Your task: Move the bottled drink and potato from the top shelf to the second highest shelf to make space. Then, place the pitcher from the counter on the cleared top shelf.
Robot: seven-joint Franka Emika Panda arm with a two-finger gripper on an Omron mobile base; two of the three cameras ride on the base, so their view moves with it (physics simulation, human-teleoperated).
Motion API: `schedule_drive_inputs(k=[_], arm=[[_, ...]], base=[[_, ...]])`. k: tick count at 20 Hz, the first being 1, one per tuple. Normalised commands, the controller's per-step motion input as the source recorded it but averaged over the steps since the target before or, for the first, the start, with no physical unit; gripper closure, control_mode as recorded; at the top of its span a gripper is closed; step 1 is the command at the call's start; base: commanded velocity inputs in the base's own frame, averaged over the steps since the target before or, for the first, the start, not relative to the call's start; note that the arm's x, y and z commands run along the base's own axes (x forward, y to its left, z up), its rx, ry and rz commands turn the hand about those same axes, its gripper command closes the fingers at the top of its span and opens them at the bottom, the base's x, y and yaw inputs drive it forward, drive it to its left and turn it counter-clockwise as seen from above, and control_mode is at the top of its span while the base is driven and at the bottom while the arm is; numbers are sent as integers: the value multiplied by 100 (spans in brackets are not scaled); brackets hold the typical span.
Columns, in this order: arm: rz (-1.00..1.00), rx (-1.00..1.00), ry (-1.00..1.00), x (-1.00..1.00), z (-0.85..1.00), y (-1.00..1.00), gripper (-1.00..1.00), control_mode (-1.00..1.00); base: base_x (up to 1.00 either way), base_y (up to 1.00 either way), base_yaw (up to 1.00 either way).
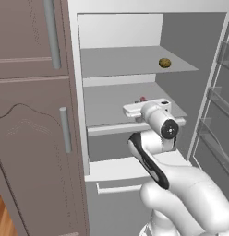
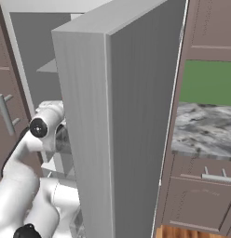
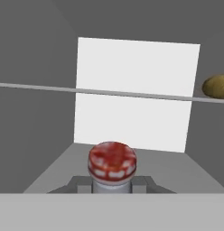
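Grey fridge interior with its door swung open, beside dark brown cabinet fronts, seen first from the left base view. The potato (image 1: 165,63) lies alone toward the right of the top shelf (image 1: 125,62). One level down, the white arm reaches in over the second highest shelf (image 1: 111,106), and the tool (image 1: 143,102) sits low above that slab; a small red spot at its tip is the top of the bottled drink (image 1: 143,98).

Right base view: the open fridge door (image 2: 122,121) stands across the middle and hides the shelves; to the right lies the marbled bench (image 2: 206,130) over brown cabinets. The pitcher cannot be made out on it.

Hand view: the bottled drink (image 3: 112,167) stands between the dark fingertips (image 3: 77,184), and the tool is nearly closed on the bottle, as far as the frame shows. The potato (image 3: 216,85) rests above, on the edge line of the top shelf (image 3: 37,85).

Judgement: the step in hand is setting the bottle down on the second highest shelf. It is best lowered upright until its base meets the slab, well back from the front strip, before the fingers part; withdrawal should run straight out, clear of the shelf above.
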Motion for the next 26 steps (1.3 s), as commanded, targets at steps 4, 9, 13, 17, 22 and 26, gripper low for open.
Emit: schedule_drive_inputs(k=[4,9,13,17,22,26], arm=[[0,0,0,33,0,0,100,-100],[0,0,0,39,-4,0,100,-100],[0,0,0,45,-7,0,100,-100],[0,0,0,45,-11,0,100,-100],[0,0,0,42,-16,0,100,-100],[0,0,0,37,-21,0,100,-100]], base=[[0,0,0],[0,0,0],[0,0,0],[0,0,0],[0,0,0],[0,0,0]])
